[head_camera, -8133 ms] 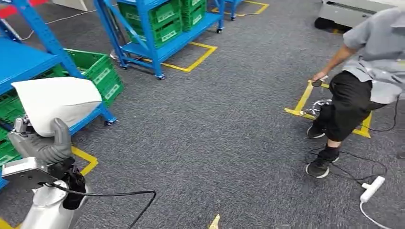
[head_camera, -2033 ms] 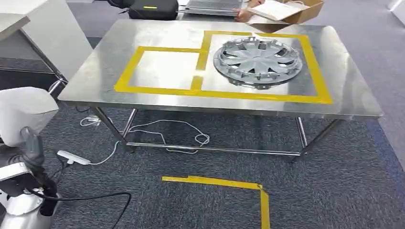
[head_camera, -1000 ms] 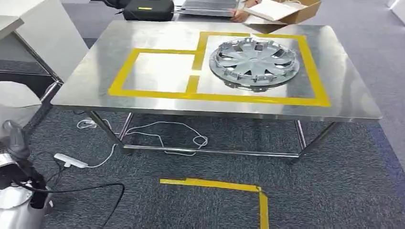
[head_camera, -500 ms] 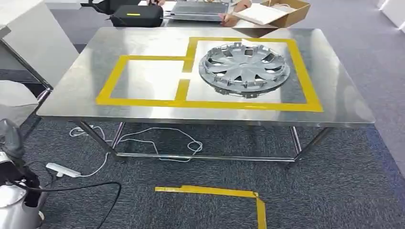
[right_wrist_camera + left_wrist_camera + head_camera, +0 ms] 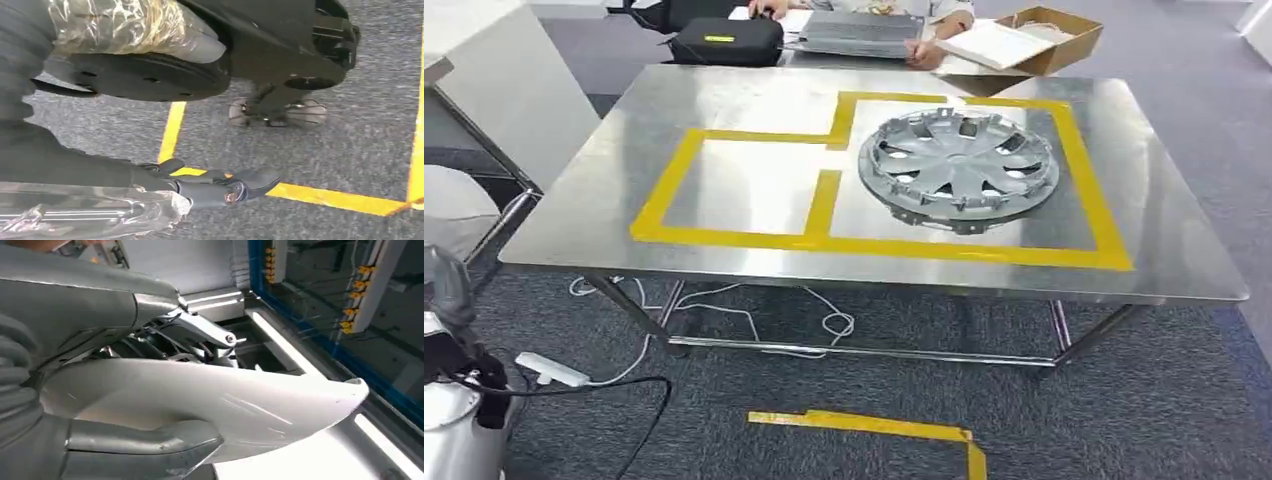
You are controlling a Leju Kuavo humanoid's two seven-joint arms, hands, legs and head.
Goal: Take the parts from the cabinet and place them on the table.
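The left hand (image 5: pixel 75 440) gripped the white curved part (image 5: pixel 210 400), thumb pressed along its underside, low beside the robot. The right hand (image 5: pixel 220 187) hung over carpet, fingers loosely spread, holding nothing. Beyond, a silver hubcap (image 5: pixel 957 168) lay on the steel table (image 5: pixel 604 200)

Steel table (image 5: pixel 584 215) with yellow tape outlines (image 5: pixel 824 195), silver hubcap (image 5: pixel 959 168)
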